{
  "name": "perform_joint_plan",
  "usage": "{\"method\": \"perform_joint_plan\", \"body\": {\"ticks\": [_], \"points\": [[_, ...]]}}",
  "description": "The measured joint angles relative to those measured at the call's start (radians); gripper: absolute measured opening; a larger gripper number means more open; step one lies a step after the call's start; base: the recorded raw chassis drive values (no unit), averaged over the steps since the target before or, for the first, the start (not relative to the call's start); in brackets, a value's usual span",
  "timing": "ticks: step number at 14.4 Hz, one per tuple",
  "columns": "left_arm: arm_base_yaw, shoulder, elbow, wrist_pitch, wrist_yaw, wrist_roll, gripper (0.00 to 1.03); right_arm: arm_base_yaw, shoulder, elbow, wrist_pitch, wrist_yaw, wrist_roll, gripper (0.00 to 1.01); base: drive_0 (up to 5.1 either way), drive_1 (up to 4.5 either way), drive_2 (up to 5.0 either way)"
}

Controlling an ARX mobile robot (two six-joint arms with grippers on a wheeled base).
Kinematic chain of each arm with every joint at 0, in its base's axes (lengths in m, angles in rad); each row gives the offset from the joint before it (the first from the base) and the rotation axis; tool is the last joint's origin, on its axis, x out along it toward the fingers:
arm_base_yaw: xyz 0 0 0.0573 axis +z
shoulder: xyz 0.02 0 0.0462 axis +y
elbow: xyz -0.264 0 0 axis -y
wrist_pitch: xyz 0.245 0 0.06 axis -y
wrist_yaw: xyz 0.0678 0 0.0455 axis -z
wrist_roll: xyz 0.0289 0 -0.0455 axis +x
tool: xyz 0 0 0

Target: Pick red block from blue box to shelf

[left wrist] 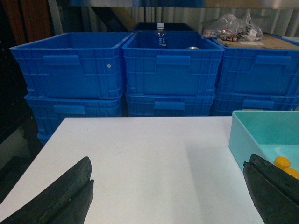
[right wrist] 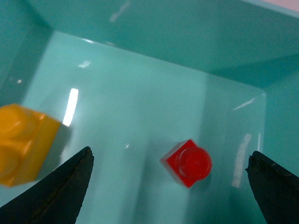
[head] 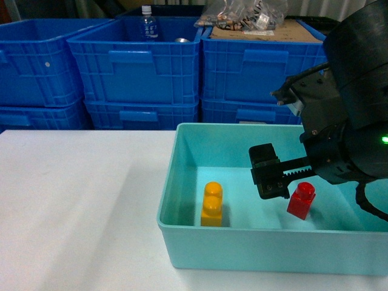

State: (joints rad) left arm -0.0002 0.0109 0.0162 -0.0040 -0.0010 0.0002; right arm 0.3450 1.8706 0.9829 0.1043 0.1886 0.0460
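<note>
I see stacked dark blue crates (head: 139, 66) behind the white bench (head: 73, 200). On it sits the blue box (head: 267, 245), holding a yellow brick (head: 212, 204) and the red block (head: 301, 200), upright, stud up, no clear long axis. My right gripper (right wrist: 170, 186) hangs inside the box over the block, fingers (right wrist: 56, 196) wide. My left gripper (left wrist: 168, 196) hovers above bare bench, fingers spread.

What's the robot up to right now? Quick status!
Right gripper open above red block in blue box. Left gripper open, idle. Yellow brick nearby, clear.
</note>
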Motion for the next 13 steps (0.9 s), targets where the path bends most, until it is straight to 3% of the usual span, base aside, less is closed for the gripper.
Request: {"method": "perform_joint_plan", "body": {"ticks": [4,6,9,13], "points": [[0.000,0.000,0.000,0.000,0.001,0.000,0.98,-0.050,0.165,0.127,-0.035,0.044,0.035,0.98,0.0,0.00,0.0],[0.000,0.000,0.000,0.000,0.001,0.000,0.98,-0.066,0.222,0.155,-0.038,0.030,0.064,0.98,0.0,0.00,0.0],[0.000,0.000,0.000,0.000,0.000,0.000,0.98,-0.067,0.250,0.159,-0.049,0.026,0.071,0.98,0.0,0.00,0.0],[0.000,0.000,0.000,0.000,0.001,0.000,0.98,-0.069,0.283,0.165,-0.027,0.008,0.100,0.56,0.0,0.00,0.0]]}}
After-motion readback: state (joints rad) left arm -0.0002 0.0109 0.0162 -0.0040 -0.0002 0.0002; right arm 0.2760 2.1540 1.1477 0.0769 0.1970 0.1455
